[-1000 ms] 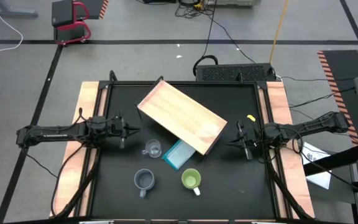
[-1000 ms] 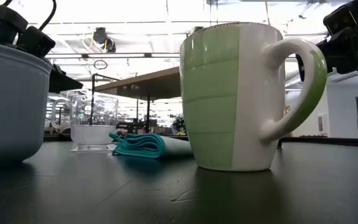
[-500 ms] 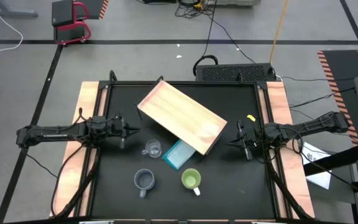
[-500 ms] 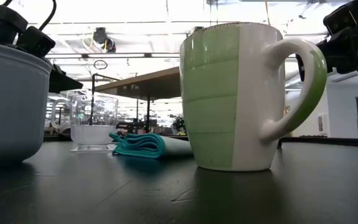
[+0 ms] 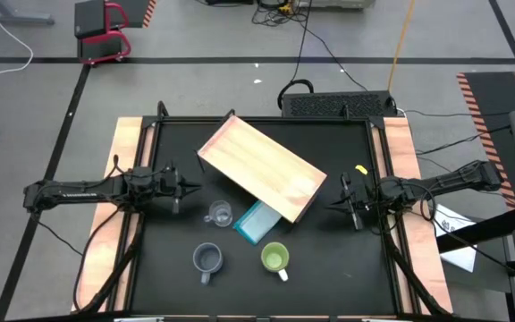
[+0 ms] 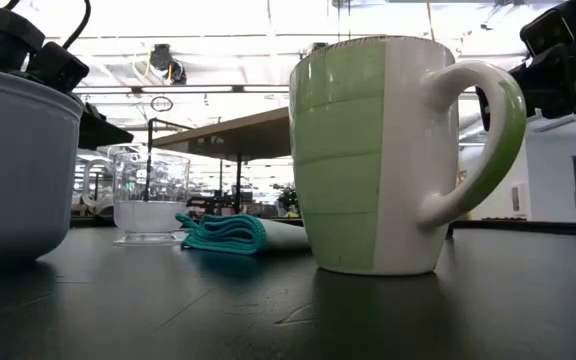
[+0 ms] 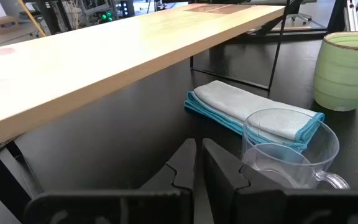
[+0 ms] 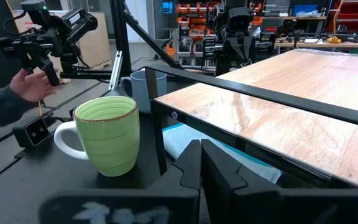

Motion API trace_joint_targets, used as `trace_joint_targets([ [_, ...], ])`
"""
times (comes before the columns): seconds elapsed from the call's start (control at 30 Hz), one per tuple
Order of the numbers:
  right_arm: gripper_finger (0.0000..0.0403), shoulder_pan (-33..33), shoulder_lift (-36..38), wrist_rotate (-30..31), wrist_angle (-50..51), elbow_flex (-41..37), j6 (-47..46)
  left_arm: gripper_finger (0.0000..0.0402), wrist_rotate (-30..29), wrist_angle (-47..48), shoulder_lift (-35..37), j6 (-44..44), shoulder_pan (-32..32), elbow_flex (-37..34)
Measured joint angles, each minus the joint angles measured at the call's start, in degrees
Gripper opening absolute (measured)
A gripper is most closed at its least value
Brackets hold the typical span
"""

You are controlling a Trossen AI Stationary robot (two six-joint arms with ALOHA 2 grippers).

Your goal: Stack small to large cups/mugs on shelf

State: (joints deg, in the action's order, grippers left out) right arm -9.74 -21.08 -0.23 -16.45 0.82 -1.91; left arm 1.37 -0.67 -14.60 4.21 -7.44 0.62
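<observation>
**Nothing moved, stacking not started**

No change over the last second: both arms sit exactly where they were, so no progress on the task. Left gripper [image 5: 189, 187] parked at the table's left side, fingers pressed together, holding nothing. Right gripper [image 5: 336, 205] parked at the right side, fingers likewise closed and empty.

The shelf [image 5: 261, 165] stands angled across the middle of the table, top bare. All three vessels are on the table in front of it, well apart from each other: clear glass cup [image 5: 219, 214] nearest the shelf edge, grey-blue mug [image 5: 207, 258] and lime-green mug [image 5: 275, 259] closer to the front. A folded light-blue cloth [image 5: 257, 222] lies between the glass cup and the green mug, partly under the shelf edge.

Contents: green mug looks empty from above and in the right wrist view; grey-blue mug looks empty; glass cup shows nothing inside. A person's hand [image 8: 31, 83] is visible beyond the table.
</observation>
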Motion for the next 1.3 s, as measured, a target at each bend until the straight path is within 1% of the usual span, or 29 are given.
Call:
trace_joint_targets([
  [0.73,0.0000,0.0,0.0,0.0,0.0,0.0,0.0,0.0031,0.0,-0.9,0.0,0.0,0.0,-0.1],
  [1.03,0.0000,0.0,0.0,0.0,0.0,0.0,0.0,0.0031,0.0,-5.4,0.0,0.0,0.0,-0.1],
  [1.23,0.0000,0.0,0.0,0.0,0.0,0.0,0.0,0.0031,0.1,-6.8,0.0,-0.3,0.0,-0.1],
  [1.3,0.0000,0.0,0.0,0.0,0.0,0.0,1.7,0.0031,0.2,-6.7,0.0,-0.3,0.0,-0.1],
])
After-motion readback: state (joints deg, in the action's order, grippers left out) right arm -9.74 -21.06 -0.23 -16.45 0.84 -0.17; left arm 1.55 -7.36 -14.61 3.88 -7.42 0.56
